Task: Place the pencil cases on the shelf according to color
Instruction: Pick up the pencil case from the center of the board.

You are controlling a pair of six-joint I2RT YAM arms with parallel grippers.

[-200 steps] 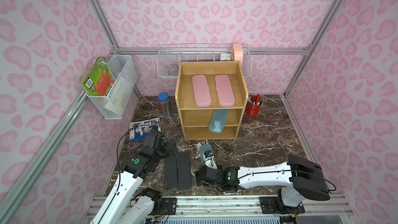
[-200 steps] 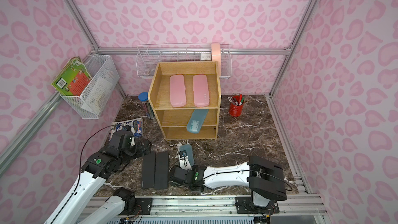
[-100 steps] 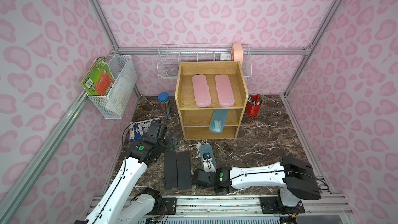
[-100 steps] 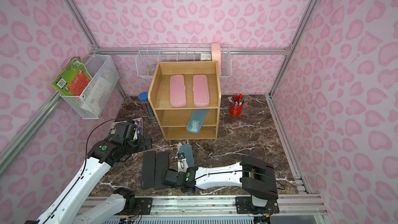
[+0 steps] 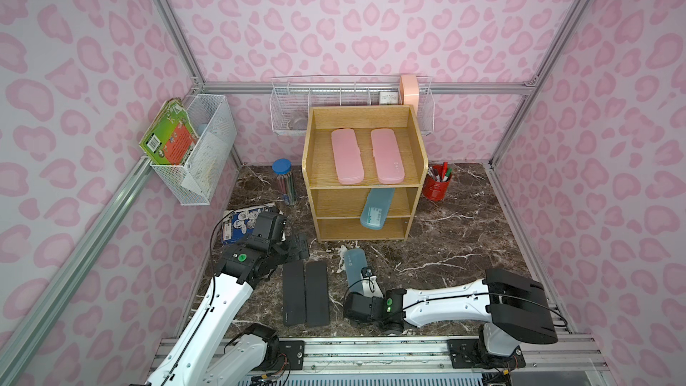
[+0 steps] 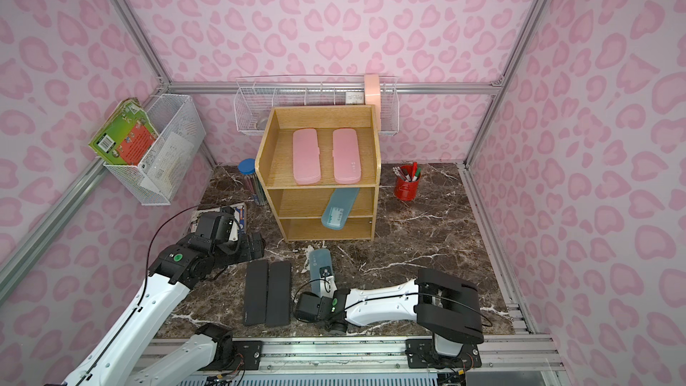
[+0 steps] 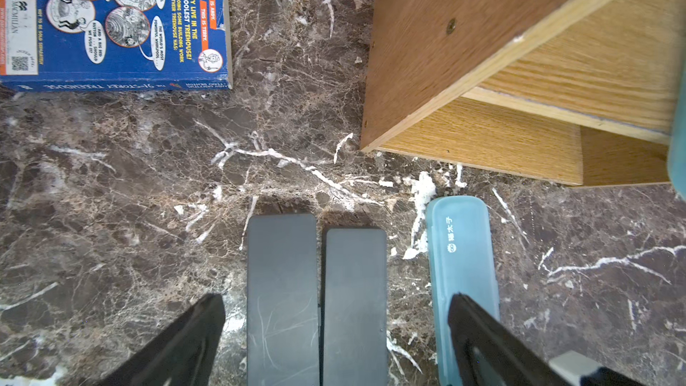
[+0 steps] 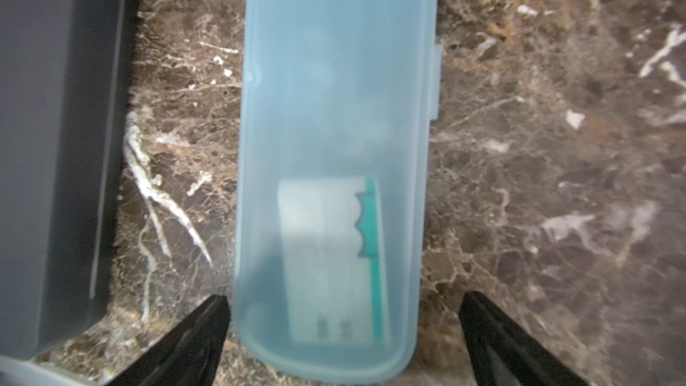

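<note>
Teal pencil case [image 8: 334, 124] lies between the spread, empty jaws of the right end effector [image 8: 343, 300], long axis running straight ahead.

Robotics lab test cell dressed as a study corner: pink spotted wall panels [image 5: 371, 12] in bare aluminium framing [image 5: 173, 31], a dark marble-patterned tabletop [image 5: 464, 239], white wire baskets [image 5: 219, 124] on the walls, a light oak wooden three-tier shelf [image 5: 362, 187], and two white robot arms [image 5: 445, 298] bolted to a near metal rail [image 5: 371, 352].
</note>
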